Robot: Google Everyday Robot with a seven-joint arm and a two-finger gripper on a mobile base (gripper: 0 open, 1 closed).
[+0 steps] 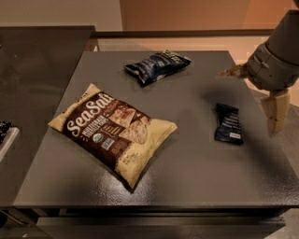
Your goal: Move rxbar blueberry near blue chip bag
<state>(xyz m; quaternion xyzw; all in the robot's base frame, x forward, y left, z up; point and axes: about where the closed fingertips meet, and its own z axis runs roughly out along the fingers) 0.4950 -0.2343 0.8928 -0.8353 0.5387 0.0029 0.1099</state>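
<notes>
Hovers with gripper (250,100) spread wide, empty, just right of the flat-lying bar (228,123). Risks pinching only wrapper edge and dropping it short of the blue bag (156,66), well apart

Dark grey table (187,182), perhaps orange wall (187,14).

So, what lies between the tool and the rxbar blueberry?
Only bare table shows there in the camera view; the tool hangs right of the rxbar blueberry.

Blue chip bag (156,66) on table (196,168) at back, rxbar blueberry (228,123) right, claw (275,116) further right
</notes>
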